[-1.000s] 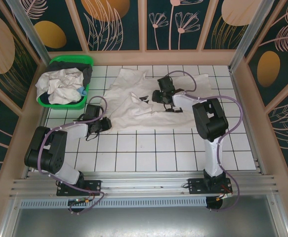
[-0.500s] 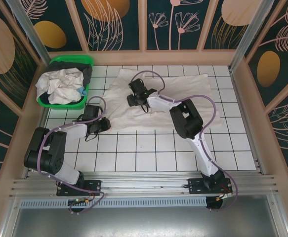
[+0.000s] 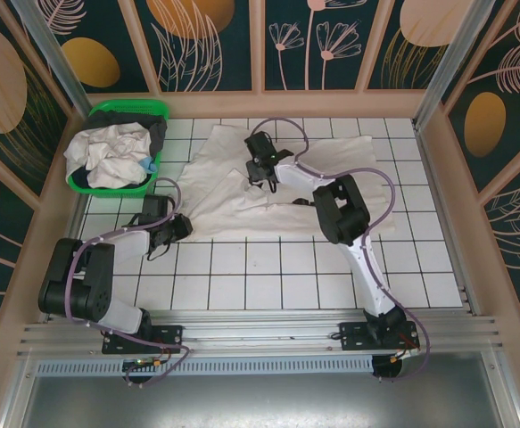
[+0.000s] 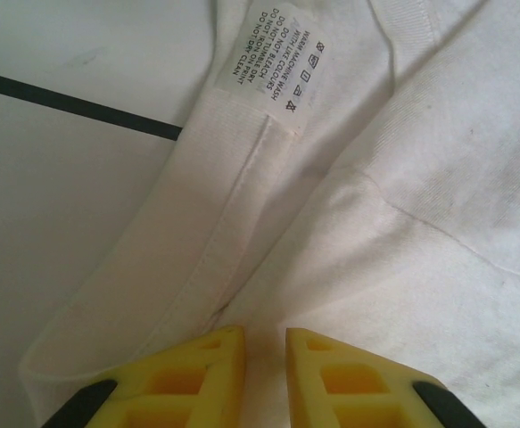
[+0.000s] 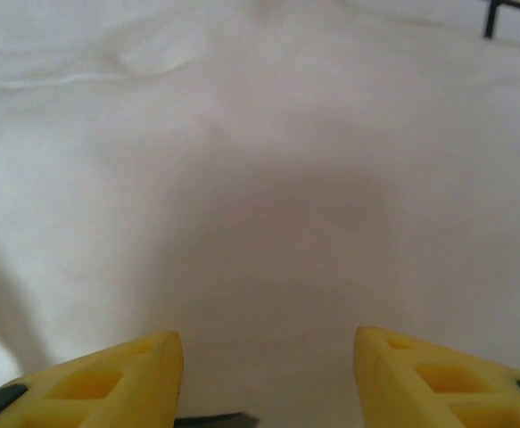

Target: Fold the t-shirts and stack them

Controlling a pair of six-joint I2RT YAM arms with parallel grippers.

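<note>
The t-shirt [image 3: 233, 201] is spread across the far half of the table [image 3: 268, 267], long axis left to right; its near-left corner is under the left gripper [image 4: 264, 352]; the right gripper [image 5: 267, 352], jaws apart and empty, is poised over its far middle.

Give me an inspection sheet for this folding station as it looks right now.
Surface: white tiled table, dark grid lines.
Job's things: t-shirt spread out but rumpled on the far half; care label showing.
Clutter: green basket at far left, heaped with crumpled clothes.
Grippers: left gripper nearly closed, at the t-shirt's near-left edge; right gripper open above the t-shirt.
Cables: purple cables looping along both arms.
Surroundings: floral wall panels; metal rail at near edge.
</note>
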